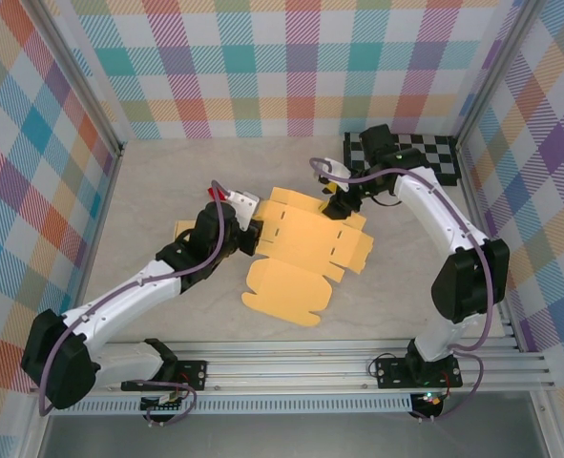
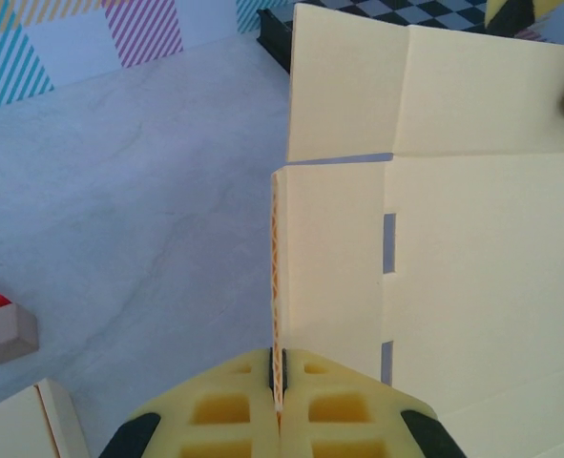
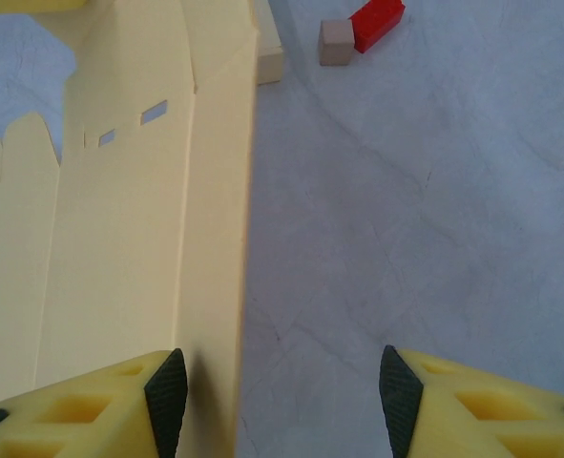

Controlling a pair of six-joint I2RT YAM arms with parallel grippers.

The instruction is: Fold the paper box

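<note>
The paper box (image 1: 301,250) is a flat yellow cardboard blank held up unfolded above the middle of the table. My left gripper (image 1: 250,236) is at its left side, shut on the edge of a side flap (image 2: 278,286) that stands upright between the pads. The box's panels (image 2: 472,248) spread out to the right of that flap. At the blank's far right corner, my right gripper (image 1: 339,204) is open. In the right wrist view the box's long edge (image 3: 224,239) runs close to the left fingertip (image 3: 167,391), while the right fingertip (image 3: 399,389) is over bare table.
A red block (image 3: 375,21) and a small wooden cube (image 3: 336,43) lie beyond the box's left side, by a cream piece (image 2: 24,420). A black-and-white checkerboard (image 1: 410,153) lies at the back right. Plaid walls enclose the table on three sides.
</note>
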